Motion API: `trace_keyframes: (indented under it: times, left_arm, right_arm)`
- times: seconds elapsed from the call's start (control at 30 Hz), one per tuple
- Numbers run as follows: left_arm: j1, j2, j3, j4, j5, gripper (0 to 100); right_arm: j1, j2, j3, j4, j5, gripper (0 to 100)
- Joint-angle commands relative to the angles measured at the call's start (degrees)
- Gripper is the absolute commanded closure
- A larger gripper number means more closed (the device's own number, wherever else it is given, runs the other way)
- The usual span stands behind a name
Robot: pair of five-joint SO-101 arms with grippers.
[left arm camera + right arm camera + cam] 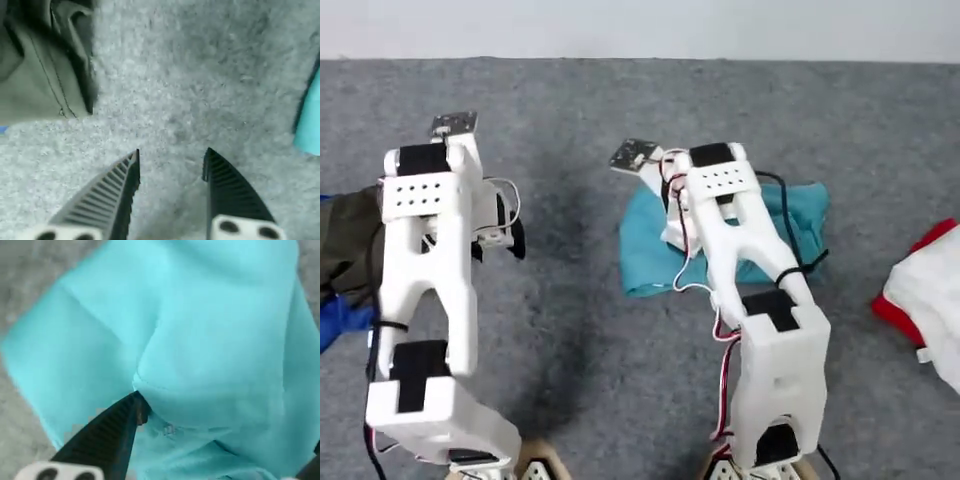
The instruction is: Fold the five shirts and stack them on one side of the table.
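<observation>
Over grey carpet point(570, 120) below pale wall point(620, 25): left hand point(171, 151) spread, right hand point(225, 432) spread over teal shirt point(645, 255)

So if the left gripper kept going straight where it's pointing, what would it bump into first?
Most likely the bare grey table cover; the left gripper, open, frames nothing else. The olive shirt lies off to the side.

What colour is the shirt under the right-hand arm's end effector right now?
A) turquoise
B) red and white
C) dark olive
A: in the right wrist view the right end effector is directly over the turquoise shirt, while the olive shirt lies well off to the left.
</observation>
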Motion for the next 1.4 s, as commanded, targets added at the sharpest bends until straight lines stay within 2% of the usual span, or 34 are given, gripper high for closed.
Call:
trace_keyframes:
  times: [0.0, 0.2, 0.3, 0.4, 0.57, 0.8, 1.07, 1.37]
  left_arm:
    - [0.18, -3.78, 1.01, 1.67, -0.53, 80]
    - [0.26, -3.69, 3.38, 1.58, -0.53, 80]
    - [0.26, -4.04, 5.23, 1.67, -0.53, 80]
    - [0.18, -4.13, 7.25, 1.67, -0.53, 80]
    - [0.18, -4.13, 10.33, 1.67, -0.53, 80]
    - [0.18, -4.13, 11.12, 1.67, -0.35, 80]
    - [0.18, -3.52, 12.35, 1.41, -0.62, 94]
    - [0.09, -3.52, 12.97, 1.41, -0.62, 94]
  right_arm:
    - [2.15, -0.40, -2.81, -2.07, -0.09, 56.0]
    - [2.33, -0.92, -5.98, -3.82, -0.44, 88.1]
    - [2.42, -0.92, -6.07, -6.37, -0.44, 99.8]
    - [2.59, -0.84, -6.07, -7.69, -0.44, 95.7]
    - [2.77, 2.24, -6.07, -9.71, -0.09, 99.3]
    - [5.14, 4.09, -6.24, -10.59, -0.35, 99.0]
    - [7.08, -7.52, -6.15, -6.81, -0.18, 99.0]
    - [16.66, -14.11, -6.07, -4.44, -0.09, 99.0]
